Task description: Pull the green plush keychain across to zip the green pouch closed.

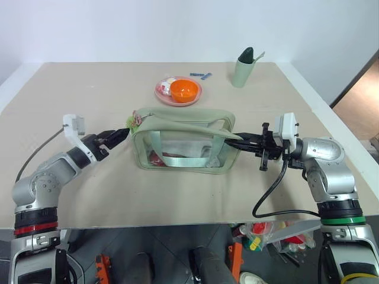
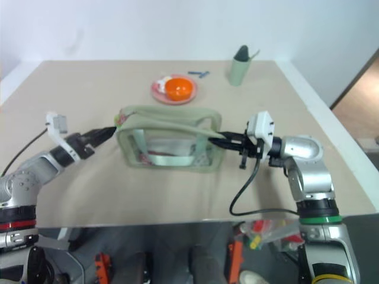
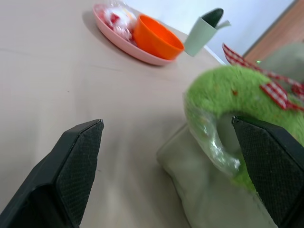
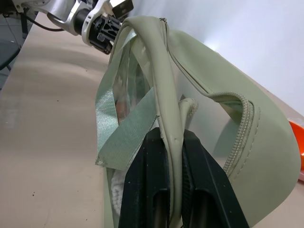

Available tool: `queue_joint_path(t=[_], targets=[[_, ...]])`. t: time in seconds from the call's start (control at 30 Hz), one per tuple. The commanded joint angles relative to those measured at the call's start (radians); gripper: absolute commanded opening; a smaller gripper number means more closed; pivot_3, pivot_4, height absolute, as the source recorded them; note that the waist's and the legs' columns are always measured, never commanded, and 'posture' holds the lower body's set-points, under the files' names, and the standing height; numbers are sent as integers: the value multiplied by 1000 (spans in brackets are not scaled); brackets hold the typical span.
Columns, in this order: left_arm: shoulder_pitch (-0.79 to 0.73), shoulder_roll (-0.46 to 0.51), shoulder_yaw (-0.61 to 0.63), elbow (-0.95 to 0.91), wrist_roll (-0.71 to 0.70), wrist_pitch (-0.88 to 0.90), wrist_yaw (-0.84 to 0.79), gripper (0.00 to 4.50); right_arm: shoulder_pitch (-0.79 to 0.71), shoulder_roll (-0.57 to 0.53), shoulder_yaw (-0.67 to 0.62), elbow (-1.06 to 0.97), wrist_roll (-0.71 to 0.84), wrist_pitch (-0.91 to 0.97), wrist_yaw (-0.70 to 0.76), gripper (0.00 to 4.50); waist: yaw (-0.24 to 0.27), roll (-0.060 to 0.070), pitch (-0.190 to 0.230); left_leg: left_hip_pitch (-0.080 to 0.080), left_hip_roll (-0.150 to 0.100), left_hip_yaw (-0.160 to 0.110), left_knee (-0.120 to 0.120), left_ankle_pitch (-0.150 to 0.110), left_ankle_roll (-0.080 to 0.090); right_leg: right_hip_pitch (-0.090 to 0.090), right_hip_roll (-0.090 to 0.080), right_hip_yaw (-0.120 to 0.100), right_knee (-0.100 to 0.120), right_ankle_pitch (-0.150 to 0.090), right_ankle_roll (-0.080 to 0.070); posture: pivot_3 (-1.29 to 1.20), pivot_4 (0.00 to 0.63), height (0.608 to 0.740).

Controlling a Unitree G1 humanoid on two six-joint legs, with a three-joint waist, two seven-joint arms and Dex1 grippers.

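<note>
We see the right gripper [image 1: 246, 142] clenched on the pouch's top edge; left gripper [image 1: 121, 135] spread wide, released, around the plush keychain [image 3: 247, 102] at the pouch's end.

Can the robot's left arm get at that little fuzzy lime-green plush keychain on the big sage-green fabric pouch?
Probably yes. The left gripper is open right at the fuzzy lime-green plush keychain, with nothing between them, at the corner of the sage-green fabric pouch. The right gripper is shut on the pouch's far end.
</note>
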Motion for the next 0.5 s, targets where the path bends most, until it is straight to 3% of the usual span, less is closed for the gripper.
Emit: queue_joint_path(t=[0.03,0.27,0.5], targets=[[-45,-7,-16,43,23,-40,-46,4500,-4,-16,-13,-35,-2,-5,-6,137,0,0,0,0,0,0,0,0,0,0,0,0,0,0,0,0,150,740],[-105,-37,-54,132,76,-105,-118,4500,-3,-22,-13,-35,-3,-4,-10,137,2,0,0,0,0,0,0,0,0,0,0,0,0,0,0,0,150,740],[-161,-72,-61,181,97,-167,-168,2307,-7,-25,-10,-37,-9,3,-14,0,3,0,0,0,0,0,0,0,0,0,0,0,0,0,1,0,150,740]])
